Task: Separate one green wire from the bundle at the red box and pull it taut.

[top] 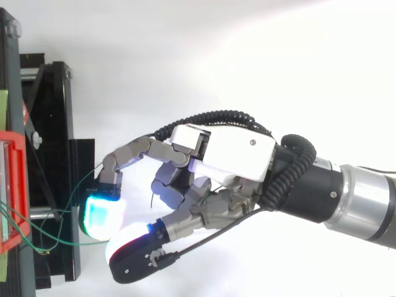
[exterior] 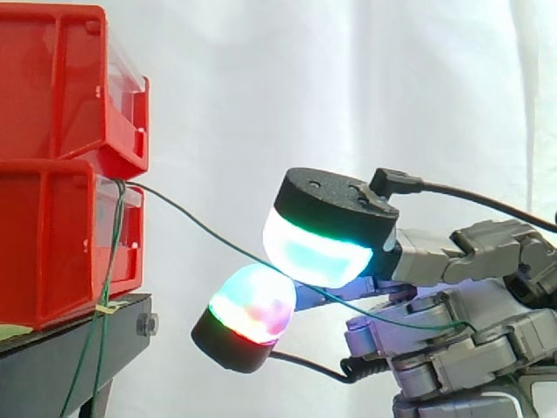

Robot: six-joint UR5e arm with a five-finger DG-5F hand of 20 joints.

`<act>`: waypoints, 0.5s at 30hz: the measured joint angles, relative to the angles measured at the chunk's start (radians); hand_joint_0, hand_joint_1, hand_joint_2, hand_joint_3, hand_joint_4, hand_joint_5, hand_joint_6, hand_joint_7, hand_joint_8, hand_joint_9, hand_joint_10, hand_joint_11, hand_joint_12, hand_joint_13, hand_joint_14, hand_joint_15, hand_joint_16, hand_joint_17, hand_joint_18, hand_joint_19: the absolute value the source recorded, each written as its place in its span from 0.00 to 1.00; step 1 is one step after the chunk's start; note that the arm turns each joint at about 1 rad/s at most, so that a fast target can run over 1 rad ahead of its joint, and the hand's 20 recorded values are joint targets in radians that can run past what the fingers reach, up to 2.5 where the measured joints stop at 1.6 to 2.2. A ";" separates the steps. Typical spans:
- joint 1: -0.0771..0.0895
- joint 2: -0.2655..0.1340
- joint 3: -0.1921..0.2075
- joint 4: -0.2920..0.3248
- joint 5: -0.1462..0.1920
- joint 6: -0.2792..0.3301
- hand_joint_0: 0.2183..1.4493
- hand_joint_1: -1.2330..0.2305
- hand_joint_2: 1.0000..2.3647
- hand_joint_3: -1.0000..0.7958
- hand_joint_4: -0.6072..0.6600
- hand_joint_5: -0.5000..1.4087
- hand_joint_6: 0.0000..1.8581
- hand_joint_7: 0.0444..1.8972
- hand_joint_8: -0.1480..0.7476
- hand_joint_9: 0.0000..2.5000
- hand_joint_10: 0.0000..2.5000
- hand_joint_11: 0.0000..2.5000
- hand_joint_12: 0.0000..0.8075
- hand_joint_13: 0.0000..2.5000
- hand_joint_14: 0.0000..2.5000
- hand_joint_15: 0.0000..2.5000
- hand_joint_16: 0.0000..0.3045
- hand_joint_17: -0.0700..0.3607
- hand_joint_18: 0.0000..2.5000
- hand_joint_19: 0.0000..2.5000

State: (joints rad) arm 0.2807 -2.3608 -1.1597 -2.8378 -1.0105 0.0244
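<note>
Fingers (exterior: 318, 235) on one green wire (exterior: 191, 218)

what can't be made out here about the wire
Side view: where the green wire starts, hidden inside the red box.
Side view: its far end, lost behind the hand.
Side view: the bundle, cut off by the bottom edge.
Top view: the red box, cut off by the left edge.

Nothing legible is showing. No text, number or sign is coming through on the red bins (exterior: 52, 200), the black stand (exterior: 52, 366) or the hand (top: 238, 154). A pale green strip (top: 3, 108) at the stand's edge is showing no characters that can be made out.
</note>
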 measured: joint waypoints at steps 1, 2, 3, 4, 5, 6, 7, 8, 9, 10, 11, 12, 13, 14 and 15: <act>0.000 0.000 0.001 0.000 0.000 -0.010 0.32 0.37 0.00 0.28 0.50 0.16 0.45 0.52 0.41 0.55 1.00 0.72 0.31 0.75 1.00 0.17 0.11 0.34 0.85 0.63; 0.000 0.000 0.002 0.001 0.000 -0.018 0.32 0.38 0.00 0.28 0.51 0.16 0.44 0.52 0.41 0.55 1.00 0.72 0.31 0.76 1.00 0.17 0.11 0.34 0.87 0.63; 0.001 0.000 0.003 0.001 0.000 -0.026 0.32 0.39 0.00 0.28 0.51 0.16 0.44 0.52 0.41 0.56 1.00 0.72 0.32 0.76 1.00 0.16 0.11 0.34 0.87 0.63; 0.002 0.000 0.004 0.001 0.000 -0.037 0.32 0.39 0.00 0.28 0.51 0.16 0.44 0.52 0.42 0.56 1.00 0.73 0.32 0.76 1.00 0.16 0.11 0.34 0.88 0.62; 0.003 0.000 0.005 0.001 0.000 -0.045 0.32 0.40 0.00 0.28 0.51 0.17 0.44 0.52 0.42 0.57 1.00 0.73 0.31 0.77 1.00 0.16 0.11 0.34 0.88 0.63; 0.004 0.000 0.006 0.001 0.000 -0.054 0.32 0.40 0.00 0.28 0.52 0.17 0.44 0.53 0.42 0.57 1.00 0.74 0.32 0.77 1.00 0.16 0.11 0.34 0.88 0.63; 0.007 0.000 0.006 0.002 0.000 -0.068 0.31 0.40 0.00 0.28 0.52 0.17 0.44 0.53 0.42 0.57 1.00 0.73 0.32 0.77 1.00 0.15 0.11 0.34 0.89 0.63; 0.009 0.000 0.007 0.003 -0.001 -0.080 0.31 0.40 0.00 0.28 0.52 0.17 0.44 0.53 0.42 0.57 1.00 0.73 0.32 0.77 1.00 0.15 0.11 0.34 0.89 0.63; 0.011 0.000 0.007 0.003 -0.001 -0.095 0.31 0.40 0.00 0.28 0.52 0.17 0.44 0.53 0.42 0.58 1.00 0.74 0.31 0.77 1.00 0.15 0.11 0.34 0.89 0.63; 0.014 0.000 0.008 0.004 -0.001 -0.116 0.31 0.40 0.00 0.28 0.52 0.17 0.44 0.53 0.42 0.58 1.00 0.74 0.31 0.78 1.00 0.15 0.11 0.34 0.89 0.63; 0.016 0.000 0.008 0.004 -0.001 -0.132 0.32 0.40 0.00 0.28 0.52 0.17 0.44 0.54 0.42 0.58 1.00 0.74 0.31 0.78 1.00 0.15 0.11 0.34 0.90 0.63; 0.017 0.000 0.008 0.004 -0.002 -0.147 0.32 0.41 0.00 0.28 0.53 0.17 0.44 0.54 0.42 0.59 1.00 0.73 0.31 0.78 1.00 0.15 0.11 0.34 0.90 0.63; 0.018 0.000 0.008 0.005 -0.003 -0.167 0.32 0.40 0.00 0.28 0.53 0.17 0.44 0.54 0.42 0.59 1.00 0.74 0.32 0.78 1.00 0.15 0.11 0.33 0.90 0.63; 0.019 0.000 0.008 0.005 -0.003 -0.181 0.32 0.40 0.00 0.28 0.53 0.17 0.44 0.55 0.42 0.59 1.00 0.74 0.32 0.78 1.00 0.15 0.11 0.33 0.90 0.63; 0.020 0.000 0.008 0.005 -0.004 -0.193 0.32 0.40 0.00 0.28 0.53 0.17 0.44 0.55 0.42 0.59 1.00 0.74 0.32 0.78 1.00 0.15 0.11 0.34 0.90 0.63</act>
State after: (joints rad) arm 0.3008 -2.3607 -1.1516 -2.8324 -1.0144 -0.1690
